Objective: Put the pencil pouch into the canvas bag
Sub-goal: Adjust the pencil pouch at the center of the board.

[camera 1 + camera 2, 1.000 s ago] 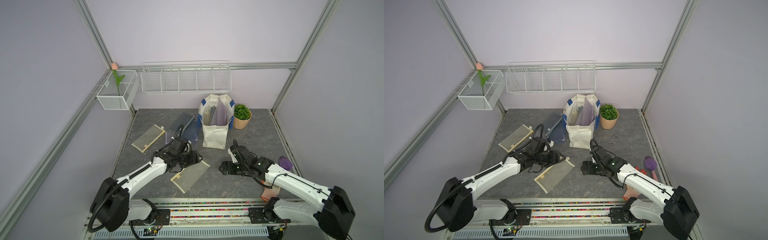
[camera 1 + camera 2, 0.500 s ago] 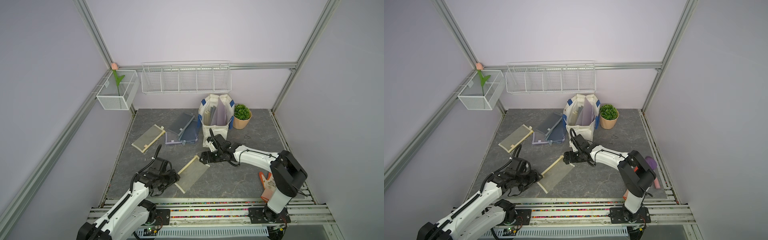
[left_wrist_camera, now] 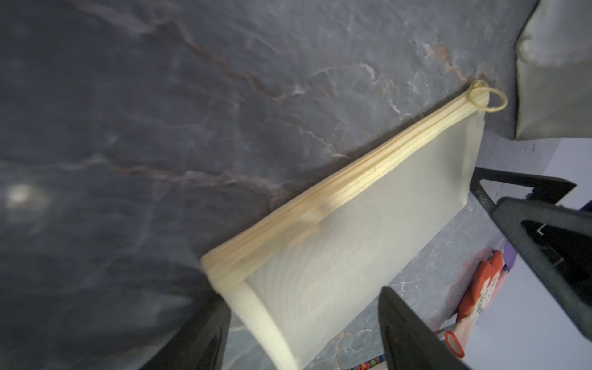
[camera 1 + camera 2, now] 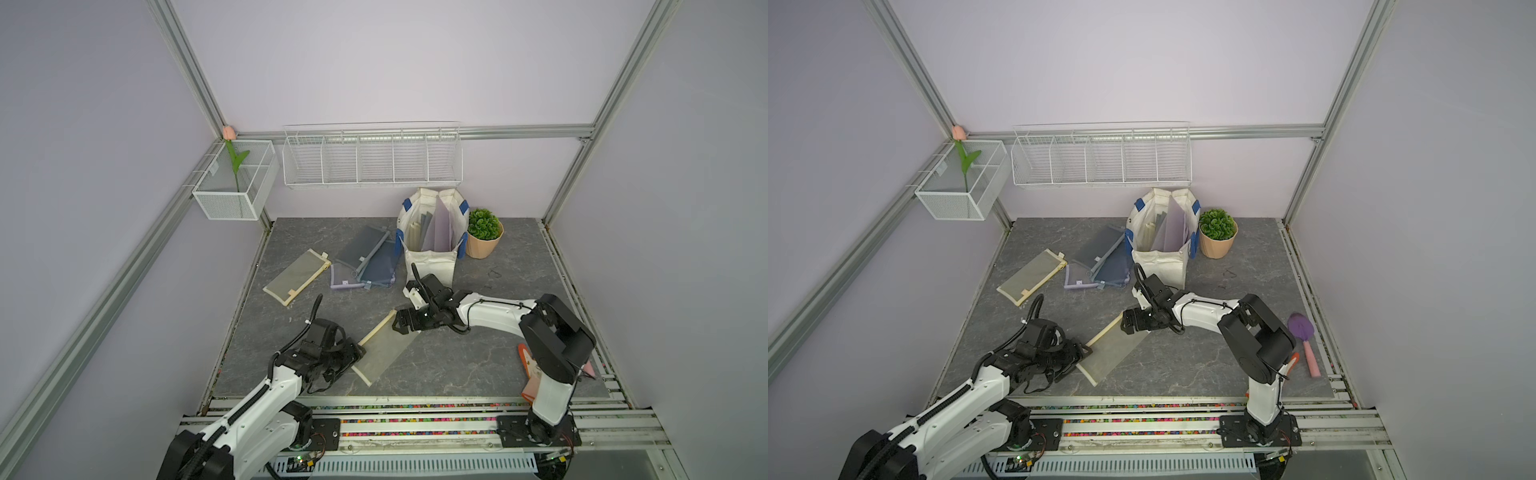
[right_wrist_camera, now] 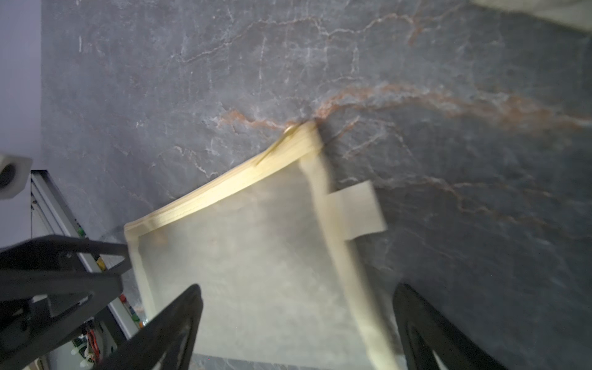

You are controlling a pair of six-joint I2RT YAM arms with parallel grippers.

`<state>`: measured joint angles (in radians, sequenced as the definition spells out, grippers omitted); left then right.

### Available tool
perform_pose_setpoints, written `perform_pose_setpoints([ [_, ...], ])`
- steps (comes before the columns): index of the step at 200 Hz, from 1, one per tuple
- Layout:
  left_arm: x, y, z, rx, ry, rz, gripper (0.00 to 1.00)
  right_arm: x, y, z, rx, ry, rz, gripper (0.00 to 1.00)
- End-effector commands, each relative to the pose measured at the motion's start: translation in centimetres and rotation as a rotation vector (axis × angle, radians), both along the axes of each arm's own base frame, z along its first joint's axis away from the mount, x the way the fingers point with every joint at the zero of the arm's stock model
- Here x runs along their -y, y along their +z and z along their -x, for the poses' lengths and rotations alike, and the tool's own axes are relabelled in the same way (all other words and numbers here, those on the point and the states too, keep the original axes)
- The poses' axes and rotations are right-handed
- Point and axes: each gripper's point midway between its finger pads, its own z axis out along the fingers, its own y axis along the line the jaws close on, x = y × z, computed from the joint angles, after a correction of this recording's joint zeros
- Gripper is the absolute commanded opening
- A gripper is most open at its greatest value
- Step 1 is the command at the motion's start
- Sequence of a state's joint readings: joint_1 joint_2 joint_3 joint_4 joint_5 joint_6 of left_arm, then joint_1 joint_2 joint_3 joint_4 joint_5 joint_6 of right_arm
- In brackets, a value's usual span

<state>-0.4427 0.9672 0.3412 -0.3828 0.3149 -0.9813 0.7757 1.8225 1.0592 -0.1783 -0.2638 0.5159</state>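
The pale yellow pouch [image 4: 388,349] is laid flat on the table [image 4: 478,361], in front of the bag [image 4: 432,266] and apart from it, with one end between the open left fingers [image 3: 403,336] and the other end between the open right fingers [image 5: 173,330].

Pale lilac walls [image 4: 374,62], aluminium frame posts [image 4: 185,62], dark grey marbled tabletop [image 4: 532,249] — white wire shelf [image 4: 374,166] behind
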Motion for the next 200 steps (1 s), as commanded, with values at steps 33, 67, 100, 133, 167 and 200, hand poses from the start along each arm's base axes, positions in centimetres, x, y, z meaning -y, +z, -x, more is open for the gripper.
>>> perform_pose_setpoints([
  [33,1.6,-0.1,-5.7,0.041,-0.034,-0.044,0.70,0.7,0.2,5.5,-0.065,0.042,-0.016,0.95],
  [67,3.1,0.4,-9.8,0.026,-0.146,-0.094,0.68,3.0,1.1,7.9,-0.035,0.064,0.031,0.96],
  [100,4.3,0.5,-13.1,0.031,-0.209,-0.132,0.67,3.5,2.5,9.1,-0.034,0.117,0.011,0.96],
  [133,4.7,1.6,-15.0,0.059,-0.236,-0.165,0.69,3.2,4.6,11.2,-0.038,0.204,-0.026,0.97],
  [167,3.6,2.4,-14.4,0.070,-0.238,-0.218,0.71,4.8,8.2,13.0,0.005,0.270,-0.057,0.96],
  [200,2.5,3.6,-13.2,0.085,-0.229,-0.249,0.77,7.0,9.2,11.8,0.048,0.231,-0.012,0.96],
])
